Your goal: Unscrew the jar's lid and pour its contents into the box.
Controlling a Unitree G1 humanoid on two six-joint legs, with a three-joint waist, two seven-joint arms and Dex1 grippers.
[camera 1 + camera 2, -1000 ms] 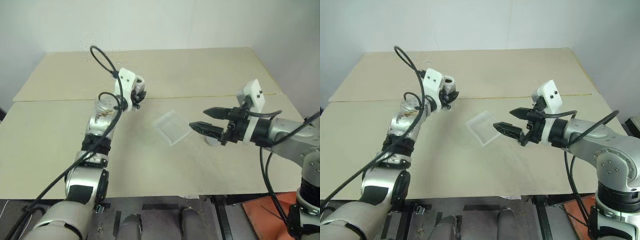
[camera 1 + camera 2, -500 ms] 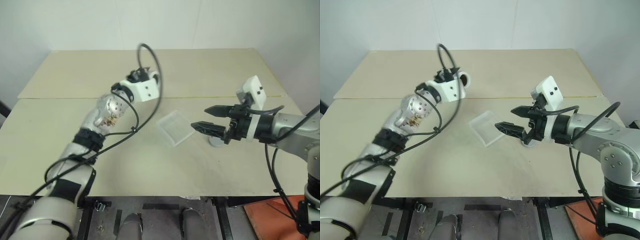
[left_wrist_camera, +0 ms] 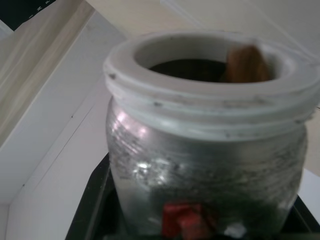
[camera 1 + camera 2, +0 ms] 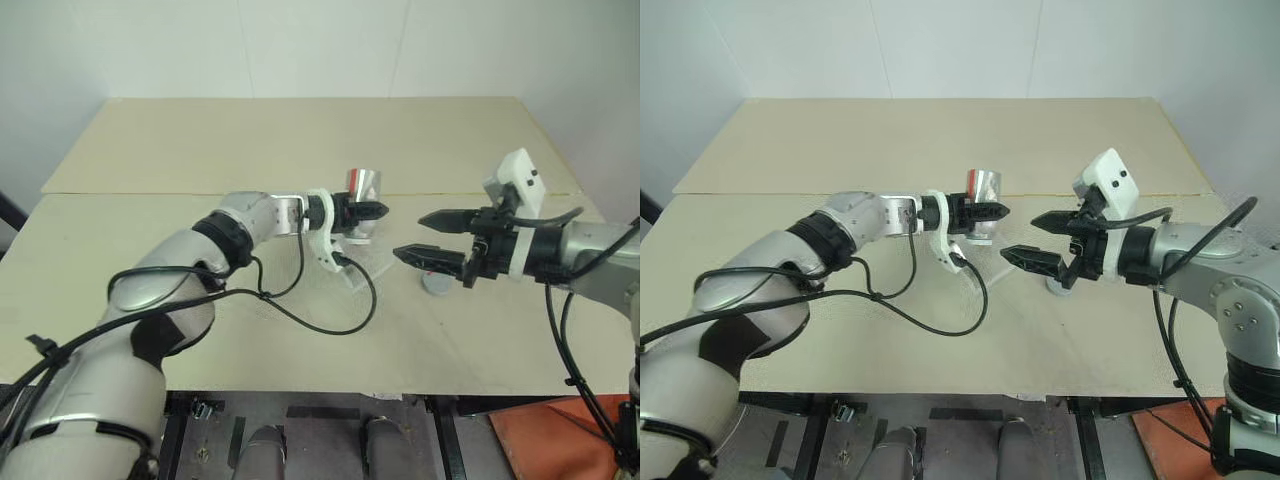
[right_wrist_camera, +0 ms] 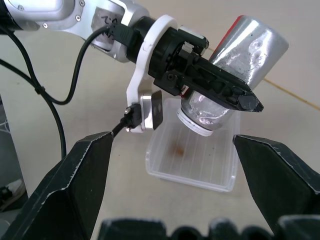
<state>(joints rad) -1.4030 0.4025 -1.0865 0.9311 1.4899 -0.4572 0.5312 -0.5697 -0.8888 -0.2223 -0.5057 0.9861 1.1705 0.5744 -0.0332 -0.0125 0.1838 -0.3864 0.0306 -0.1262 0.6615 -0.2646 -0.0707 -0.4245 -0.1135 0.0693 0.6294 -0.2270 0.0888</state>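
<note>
1. The left gripper (image 5: pixel 220 92) has its fingers clamped tight on the jar (image 5: pixel 235 70), holding it up in the air right above the box (image 5: pixel 192 160).
2. The jar is tipped over pretty hard: the long axis runs on a slant, the closed base is up and away from the surface, and the open mouth points down at the box. It's not fully upside down, more of a steep diagonal.
3. The lid is off, so the white threaded rim is bare. In the left wrist view there's a little brown piece (image 3: pixel 245 62) sitting right at the lip of the mouth.
4. The box is the shallow clear tray, flat on the tan surface (image 4: pixel 250 140), directly under the jar's mouth. There's a small brown speck (image 5: pixel 176 147) on its floor; I can't tell what it is.
5. The lid (image 4: pixel 436 284) is lying on the surface just under the right gripper, off to the right of the box.
6. The right gripper (image 4: pixel 428 237) has its fingers spread wide with nothing in them, hanging above the surface and pointing at the jar, near it but not touching.
</note>
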